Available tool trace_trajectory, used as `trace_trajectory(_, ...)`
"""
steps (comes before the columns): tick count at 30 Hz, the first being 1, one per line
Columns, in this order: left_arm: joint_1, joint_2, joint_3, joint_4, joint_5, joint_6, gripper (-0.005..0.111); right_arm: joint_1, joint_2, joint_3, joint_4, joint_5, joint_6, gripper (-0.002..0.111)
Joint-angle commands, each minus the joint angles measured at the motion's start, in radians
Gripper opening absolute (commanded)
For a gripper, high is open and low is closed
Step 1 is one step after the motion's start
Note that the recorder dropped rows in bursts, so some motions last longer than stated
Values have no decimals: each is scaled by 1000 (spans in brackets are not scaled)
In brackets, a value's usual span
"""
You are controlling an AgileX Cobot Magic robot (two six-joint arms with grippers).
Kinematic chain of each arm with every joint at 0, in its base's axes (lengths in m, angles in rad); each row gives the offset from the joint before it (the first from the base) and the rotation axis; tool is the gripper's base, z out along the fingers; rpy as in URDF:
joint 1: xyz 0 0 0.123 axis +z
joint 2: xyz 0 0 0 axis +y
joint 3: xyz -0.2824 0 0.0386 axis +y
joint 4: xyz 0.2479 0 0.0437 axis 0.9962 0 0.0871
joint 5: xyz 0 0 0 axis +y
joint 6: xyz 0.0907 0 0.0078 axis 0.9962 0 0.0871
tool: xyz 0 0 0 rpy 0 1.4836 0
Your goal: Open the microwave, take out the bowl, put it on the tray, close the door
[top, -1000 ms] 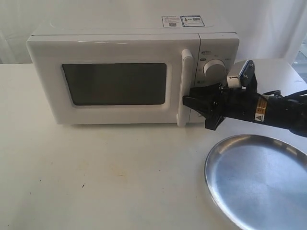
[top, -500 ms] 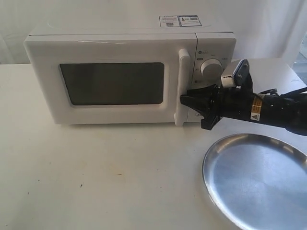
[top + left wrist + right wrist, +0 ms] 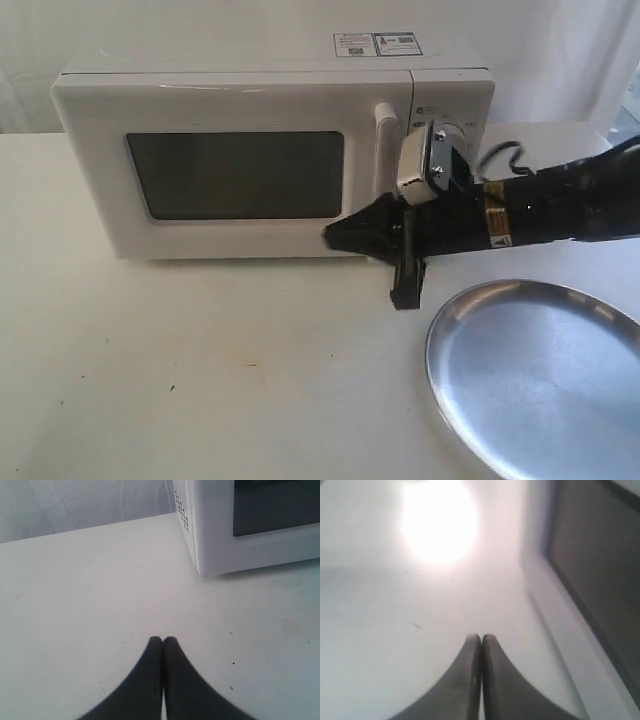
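Door [image 3: 100, 190] looks shut, right gripper [image 3: 332, 238] closed on nothing, handle [image 3: 383, 140] just behind its tips, so any pull may slip and leave it unopened.

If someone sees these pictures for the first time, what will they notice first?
The big white microwave at the back of the table, its door shut, draws the eye first. Next comes the black right gripper, closed, in front of the door's lower right corner. A shiny silver tray lies at the front right.
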Motion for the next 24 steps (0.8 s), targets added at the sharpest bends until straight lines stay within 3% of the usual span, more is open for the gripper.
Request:
trace_trajectory(1,-4,-2,-1,0,-3,0,0,20,-136,39,-74,-127,1,0)
trace_trajectory(8,-4,-2,-1,0,-3,0,0,3,-310,151,-79,-122,88,0)
trace_trajectory(11,-4,-2,-1,0,-3,0,0,3,-403,220,-56,81,140,0)
trace_trajectory(15,-4,-2,-1,0,-3,0,0,3,-541,354,79,294,150,0)
trace_trajectory(24,-4,-2,-1,0,-3,0,0,3,-775,674,425,346,-39,0)
